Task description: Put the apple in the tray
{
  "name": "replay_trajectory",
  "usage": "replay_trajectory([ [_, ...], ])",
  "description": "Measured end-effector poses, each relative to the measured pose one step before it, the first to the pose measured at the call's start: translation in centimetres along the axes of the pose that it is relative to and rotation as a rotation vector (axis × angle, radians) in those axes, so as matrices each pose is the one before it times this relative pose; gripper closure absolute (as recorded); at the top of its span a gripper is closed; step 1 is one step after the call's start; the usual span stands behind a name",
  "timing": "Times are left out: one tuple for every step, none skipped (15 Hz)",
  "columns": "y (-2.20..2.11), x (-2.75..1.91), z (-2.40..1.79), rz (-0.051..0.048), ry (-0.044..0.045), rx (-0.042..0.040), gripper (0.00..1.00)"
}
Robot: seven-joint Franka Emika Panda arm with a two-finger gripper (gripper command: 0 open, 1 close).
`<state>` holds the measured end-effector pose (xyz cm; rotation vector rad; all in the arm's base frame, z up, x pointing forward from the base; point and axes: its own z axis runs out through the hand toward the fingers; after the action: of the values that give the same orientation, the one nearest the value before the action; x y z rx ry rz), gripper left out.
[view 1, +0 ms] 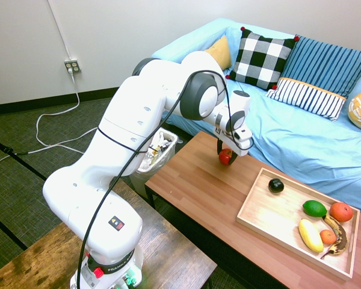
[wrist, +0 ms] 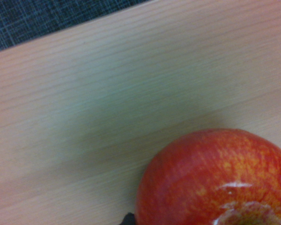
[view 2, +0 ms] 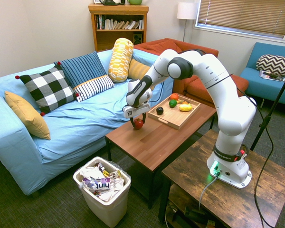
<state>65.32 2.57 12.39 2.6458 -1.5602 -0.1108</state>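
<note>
Where soft, wrinkled blue cloth covers the sofa [view 1: 277,138], its long seat runs beside the gripper [view 2: 138,122]. Under the gripper: rectangular coffee table [view 1: 195,180], smooth reddish-brown wood with striped grain. Beside the table end nearest the gripper, a pale bin [view 2: 107,204], boxy, stuffed with crumpled waste. Farther along the tabletop from the gripper, the tray [view 1: 265,211], shallow, light wood, low raised rims, holding rounded and long curved fruit. Apple [wrist: 210,178], round, glossy, red mottled yellowish, sits at the gripper's tip, outside the tray; cannot tell whether it is gripped.
</note>
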Motion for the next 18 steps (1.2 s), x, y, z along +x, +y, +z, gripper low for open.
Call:
replay_trajectory([
  [-0.038,0.115,-0.839,0.00026,0.00523,0.01003,1.00],
  [0.152,0.206,-1.264,0.00253,0.00805,0.01333,1.00],
  [0.448,0.369,-1.815,0.00654,0.01128,0.01613,1.00],
  [0.837,0.579,-2.058,0.01254,0.01262,0.01477,1.00],
  [1.343,0.938,-1.955,0.02041,0.01524,0.01213,1.00],
  [1.821,1.405,-1.708,0.03055,0.01817,0.01369,1.00],
  [2.127,1.754,-1.346,0.03830,0.01633,0.01264,1.00],
  [2.310,1.961,-0.859,0.04105,0.01178,0.00527,1.00],
  [2.283,2.147,-0.356,0.03983,0.00890,0.00171,1.00],
  [2.151,2.183,0.023,0.03396,0.00431,-0.00194,1.00],
  [1.984,2.142,0.352,0.03221,0.00259,-0.00441,1.00],
  [1.753,2.043,0.558,0.02977,-0.00053,-0.00707,1.00],
  [1.437,1.775,0.599,0.02386,-0.00230,-0.00865,1.00],
  [1.106,1.451,0.689,0.02196,-0.00489,-0.00938,1.00],
  [0.900,0.999,1.134,0.01933,-0.00761,-0.01731,1.00],
  [0.637,0.661,1.382,0.01512,-0.00607,-0.01637,1.00],
  [0.396,0.396,1.435,0.00760,-0.00772,-0.01310,1.00],
  [0.071,0.194,1.277,0.00558,-0.00730,-0.01226,1.00],
])
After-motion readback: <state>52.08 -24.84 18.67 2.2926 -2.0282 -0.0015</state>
